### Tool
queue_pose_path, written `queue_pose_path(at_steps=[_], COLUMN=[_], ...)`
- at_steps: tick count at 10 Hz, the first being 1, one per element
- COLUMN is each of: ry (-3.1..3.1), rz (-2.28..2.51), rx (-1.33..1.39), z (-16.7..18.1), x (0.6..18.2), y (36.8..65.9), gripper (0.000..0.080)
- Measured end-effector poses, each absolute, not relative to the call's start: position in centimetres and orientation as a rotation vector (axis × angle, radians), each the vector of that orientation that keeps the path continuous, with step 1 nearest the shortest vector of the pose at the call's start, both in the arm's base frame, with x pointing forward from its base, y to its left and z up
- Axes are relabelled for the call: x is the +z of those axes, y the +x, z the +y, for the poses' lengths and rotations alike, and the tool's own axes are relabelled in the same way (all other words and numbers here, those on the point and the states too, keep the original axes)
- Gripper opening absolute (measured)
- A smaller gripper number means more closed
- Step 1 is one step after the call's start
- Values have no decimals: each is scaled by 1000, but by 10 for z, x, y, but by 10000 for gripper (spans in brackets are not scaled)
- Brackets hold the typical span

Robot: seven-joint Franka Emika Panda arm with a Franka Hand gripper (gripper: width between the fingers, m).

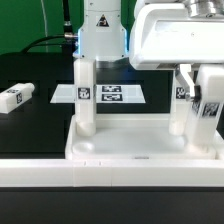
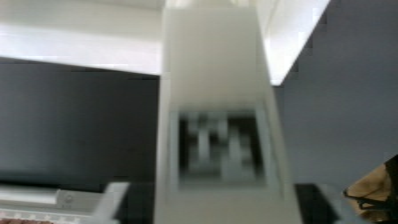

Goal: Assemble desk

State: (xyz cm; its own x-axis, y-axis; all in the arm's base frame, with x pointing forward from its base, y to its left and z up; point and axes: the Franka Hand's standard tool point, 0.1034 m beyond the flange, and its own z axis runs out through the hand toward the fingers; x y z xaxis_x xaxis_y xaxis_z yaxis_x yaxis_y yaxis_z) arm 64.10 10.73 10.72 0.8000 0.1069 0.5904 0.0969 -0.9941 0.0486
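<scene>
The white desk tabletop (image 1: pixel 130 145) lies tray-side up at the front of the black table. A tagged white leg (image 1: pixel 86 95) stands upright in its socket on the exterior view's left. A second leg (image 1: pixel 181 105) stands on the right. My gripper (image 1: pixel 205 85) hangs over the right end, around a third tagged leg (image 1: pixel 209 112) that leans slightly. The wrist view is blurred: that leg (image 2: pixel 222 120) fills the middle, with dark fingers (image 2: pixel 137 205) close along its sides. No gap or contact can be made out there.
A loose tagged leg (image 1: pixel 18 97) lies on the black table at the exterior view's left. The marker board (image 1: pixel 112 95) lies flat behind the tabletop. The arm's white base (image 1: pixel 100 30) stands at the back.
</scene>
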Motion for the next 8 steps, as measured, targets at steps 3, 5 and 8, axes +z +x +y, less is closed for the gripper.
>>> queue_pose_path(at_steps=[3, 5, 8], ry=[2963, 2965, 2966], rz=[176, 177, 181], rx=[972, 971, 972], z=[107, 108, 108], x=[107, 109, 114], y=[641, 641, 642], gripper=[636, 647, 649])
